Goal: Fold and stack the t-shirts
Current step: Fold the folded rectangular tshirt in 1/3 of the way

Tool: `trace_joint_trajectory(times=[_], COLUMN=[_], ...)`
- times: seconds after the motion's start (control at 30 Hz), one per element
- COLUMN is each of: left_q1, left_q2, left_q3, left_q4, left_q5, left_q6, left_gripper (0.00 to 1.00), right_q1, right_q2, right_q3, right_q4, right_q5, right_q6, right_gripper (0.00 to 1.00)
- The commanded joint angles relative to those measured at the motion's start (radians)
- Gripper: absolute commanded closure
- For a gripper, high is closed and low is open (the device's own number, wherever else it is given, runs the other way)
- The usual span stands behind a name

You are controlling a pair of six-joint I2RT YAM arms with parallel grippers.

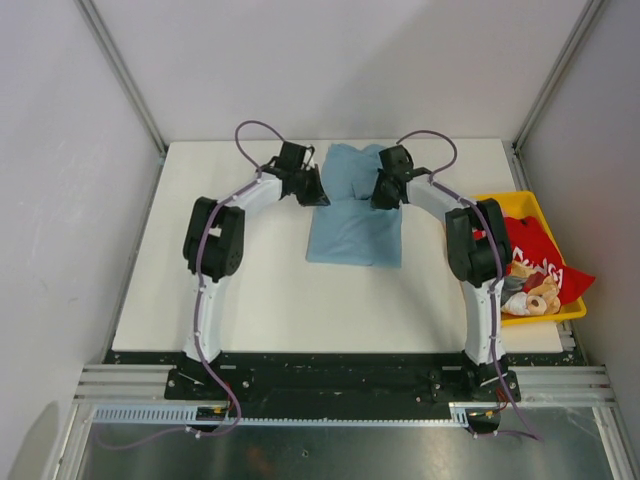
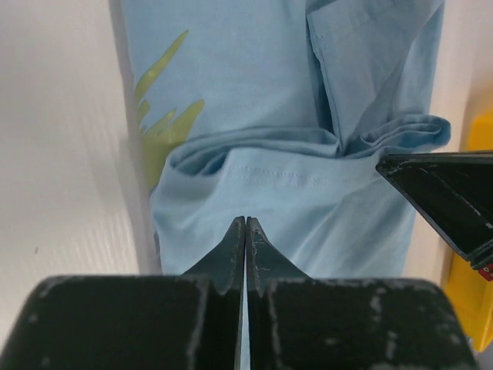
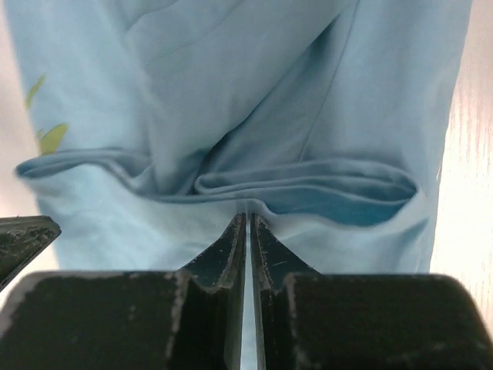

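Blue shirt [image 1: 355, 225] lies flat on the far middle of the tabletop [image 1: 250, 290]. It's already narrowed to a strip, the sleeves look tucked in, and a bunched ridge [image 2: 308, 142] runs across it.

Both tools sit low over the far part of the strip, one at each side. My read: they're symmetric so a two-point lift keeps the folded edge straight.

- **Left tool** [image 2: 245, 225]: fingers pressed together, tips just short of the ridge. Can't tell if any fabric is pinched.
- **Right tool** [image 3: 246, 220]: all but closed, only a hairline slit, tips right at the ridge. Again can't tell if cloth is caught in it.

Red shirt [image 1: 540, 255] is in the yellow bin [image 1: 500, 197] at the right edge, well apart from the blue one. It's draped over the rim with other items and is not yet laid out.

Judgement: the step in hand is the end-over-end fold of the blue shirt, and stacking hasn't started. Risk: if only one side has cloth, the fold skews and the ridge drags.
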Motion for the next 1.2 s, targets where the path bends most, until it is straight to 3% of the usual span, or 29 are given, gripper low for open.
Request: trace_joint_trajectory(times=[0.0,0.23,0.5,0.9,1.17], left_q1=[-0.002,0.029,0.032,0.035,0.037], left_q2=[0.087,0.179,0.206,0.204,0.197], left_q3=[0.111,0.189,0.200,0.188,0.186], left_q4=[0.007,0.008,0.007,0.007,0.007], left_q5=[0.024,-0.036,-0.048,-0.062,-0.054], left_q6=[0.062,0.019,-0.007,-0.023,-0.015], left_gripper=[1.00,0.99,0.99,1.00,1.00], right_q1=[-0.033,-0.071,-0.103,-0.157,-0.169], right_q2=[0.072,0.118,0.021,0.018,0.046], right_q3=[0.081,0.136,0.083,-0.002,0.067], right_q4=[0.001,-0.021,-0.012,0.018,-0.021], right_q5=[0.008,0.000,0.006,-0.002,-0.001], right_q6=[-0.015,-0.013,-0.028,-0.020,-0.037], right_gripper=[0.90,0.88,0.80,0.81,0.80])
